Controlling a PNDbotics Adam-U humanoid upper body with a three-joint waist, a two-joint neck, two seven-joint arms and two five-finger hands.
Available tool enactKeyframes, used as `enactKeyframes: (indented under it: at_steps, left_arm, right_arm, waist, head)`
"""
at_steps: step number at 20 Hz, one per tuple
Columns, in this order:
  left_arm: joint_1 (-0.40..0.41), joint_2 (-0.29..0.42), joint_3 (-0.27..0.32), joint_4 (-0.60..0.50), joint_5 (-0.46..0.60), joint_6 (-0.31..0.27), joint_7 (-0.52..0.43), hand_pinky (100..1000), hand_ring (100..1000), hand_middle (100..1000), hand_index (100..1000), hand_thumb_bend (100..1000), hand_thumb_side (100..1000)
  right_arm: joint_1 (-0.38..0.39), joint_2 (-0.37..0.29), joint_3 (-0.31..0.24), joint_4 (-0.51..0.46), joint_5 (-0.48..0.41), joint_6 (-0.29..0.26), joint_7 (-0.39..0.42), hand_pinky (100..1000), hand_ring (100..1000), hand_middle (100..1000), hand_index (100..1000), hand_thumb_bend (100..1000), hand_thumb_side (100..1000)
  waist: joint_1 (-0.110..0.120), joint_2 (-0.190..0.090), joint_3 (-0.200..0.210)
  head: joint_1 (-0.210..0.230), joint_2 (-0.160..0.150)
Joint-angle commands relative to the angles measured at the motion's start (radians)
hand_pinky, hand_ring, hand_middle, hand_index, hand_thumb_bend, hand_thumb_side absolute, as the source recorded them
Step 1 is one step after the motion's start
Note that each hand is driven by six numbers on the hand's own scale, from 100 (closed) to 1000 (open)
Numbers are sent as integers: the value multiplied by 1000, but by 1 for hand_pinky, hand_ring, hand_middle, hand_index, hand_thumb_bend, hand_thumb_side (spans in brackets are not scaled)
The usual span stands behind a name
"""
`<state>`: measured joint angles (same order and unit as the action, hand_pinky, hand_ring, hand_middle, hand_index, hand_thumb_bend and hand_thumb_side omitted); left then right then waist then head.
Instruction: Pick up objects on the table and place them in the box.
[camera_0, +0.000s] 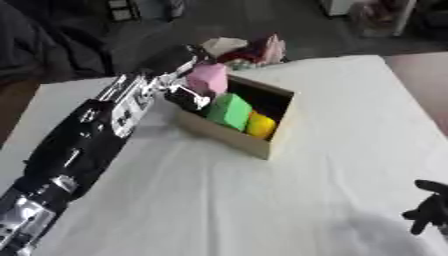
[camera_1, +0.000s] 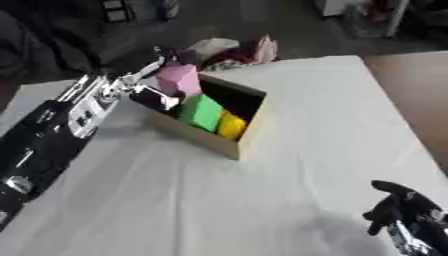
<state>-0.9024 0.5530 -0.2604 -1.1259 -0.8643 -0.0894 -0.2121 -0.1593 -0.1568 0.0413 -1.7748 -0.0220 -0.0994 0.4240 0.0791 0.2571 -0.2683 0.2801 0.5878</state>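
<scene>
Over box's 10 o'clock corner: pink block (camera_0: 208, 77) pinched in left robot hand (camera_0: 185, 95), fingers curled round it, just above rim. Below it inside cardboard box (camera_0: 278, 134): green block (camera_0: 229, 111), then yellow object (camera_0: 260, 124) toward 4 o'clock. Box on white worktop (camera_0: 219, 200), centre, open top. Step, by judgement: placing, pink block at drop point, not yet released. Next move calls for lowering into free space at 11 o'clock of green block, opening fingers, lifting clear of wall. Right robot hand (camera_1: 398, 207) idle at 5 o'clock, fingers relaxed, holding nothing. Cloth-like heap (camera_0: 249, 50) beyond box at 12 o'clock, unclear.
</scene>
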Motion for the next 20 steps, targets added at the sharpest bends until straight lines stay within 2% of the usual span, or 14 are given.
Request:
enactKeyframes:
  at_steps: [1,3,4,5,6,7,8,12,14,20]
  left_arm:
    - [-15,15,3,-1,-32,-3,7,789,789,827,883,289,245]
    - [-13,14,5,4,-42,-4,1,803,816,855,899,291,303]
    - [-13,13,6,4,-42,-5,2,814,839,874,909,283,420]
    - [-12,13,8,4,-41,-6,7,818,845,880,913,282,468]
    - [-11,13,8,4,-37,-8,11,822,852,890,920,278,560]
    - [-10,12,8,4,-31,-11,14,824,855,893,922,277,589]
    - [-9,12,7,4,-23,-16,15,829,866,903,931,281,696]
    - [-4,15,0,-5,23,-43,-3,850,891,931,953,275,926]
    - [-2,16,-2,-9,49,-60,-27,852,894,938,960,259,992]
    - [5,16,-13,-23,128,-86,-102,852,897,950,975,184,1000]
  right_arm:
    - [-12,-3,1,-7,3,-2,3,690,453,487,841,100,457]
    - [-12,-3,1,-7,3,-2,4,690,453,487,841,100,458]
    - [-12,-3,1,-7,4,-3,4,690,452,487,841,100,457]
    - [-12,-3,1,-6,4,-3,4,690,452,486,841,100,458]
    - [-12,-4,1,-6,5,-3,4,690,452,486,841,100,458]
    - [-12,-4,1,-5,5,-3,5,690,452,486,841,100,458]
    - [-12,-4,0,-5,5,-3,5,690,450,486,841,100,459]
    - [-12,-5,0,-4,6,-3,5,690,449,486,841,100,458]
    - [-12,-5,0,-4,6,-4,5,690,449,486,841,100,457]
    - [-12,-5,-1,-3,7,-4,5,690,448,486,841,100,456]
  waist:
    - [-3,-17,1]
    - [-4,-18,2]
    - [-5,-17,3]
    - [-5,-17,4]
    - [-6,-17,4]
    - [-6,-17,5]
    - [-6,-16,5]
    - [-7,-16,7]
    - [-7,-17,8]
    - [-8,-17,10]
  head:
    - [-1,-9]
    - [-3,-11]
    - [-4,-12]
    - [-4,-12]
    - [-4,-11]
    - [-4,-11]
    - [-4,-10]
    - [-6,-10]
    - [-6,-9]
    - [-9,-11]
